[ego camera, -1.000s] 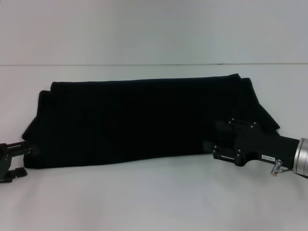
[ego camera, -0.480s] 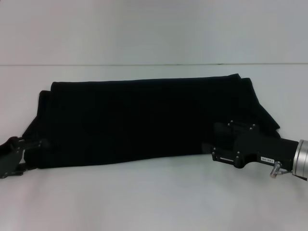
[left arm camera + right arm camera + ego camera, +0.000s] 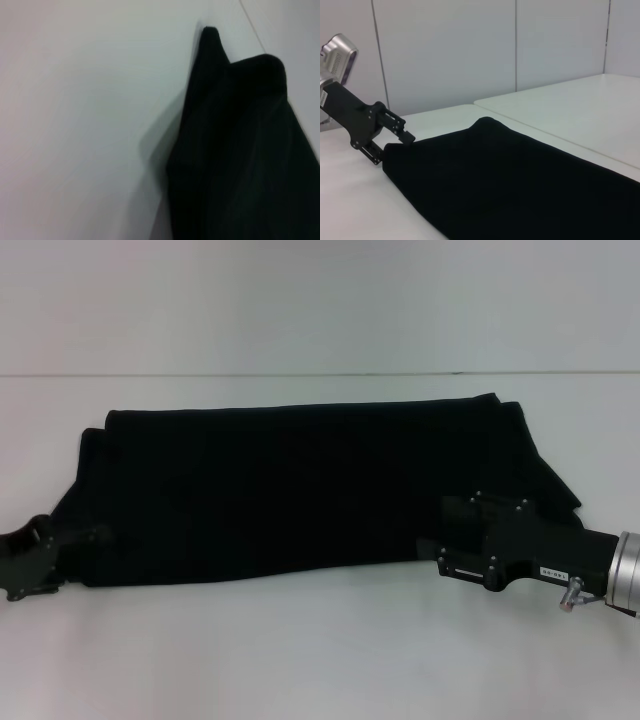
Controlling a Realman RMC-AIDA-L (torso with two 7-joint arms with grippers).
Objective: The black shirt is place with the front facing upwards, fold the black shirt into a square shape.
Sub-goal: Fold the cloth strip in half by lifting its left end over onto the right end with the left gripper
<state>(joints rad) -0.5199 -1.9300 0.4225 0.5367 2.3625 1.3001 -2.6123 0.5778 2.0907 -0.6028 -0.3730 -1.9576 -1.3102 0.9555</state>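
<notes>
The black shirt (image 3: 300, 490) is lying across the white table (image 3: 320, 650) as a long folded band, running side to side, with no lettering showing anywhere on it.

In the head view the left gripper (image 3: 75, 545) is down at the shirt's near left corner, right against the fabric edge, and the right gripper (image 3: 440, 550) sits at the near right end, its tip over the hem. Black on black there, so I honestly can't tell from that angle whether either claw is pinched on cloth or just resting by it.

The right wrist view helps a bit: it looks along the whole length of the shirt (image 3: 520, 185) and catches the left gripper (image 3: 395, 140) at the far end, its tip touching the corner of the fabric, but the fingers themselves are too buried to read.

The left wrist view only gives a close look at the shirt's (image 3: 240, 150) end, with two rounded corners poking up against the table (image 3: 75, 125).
</notes>
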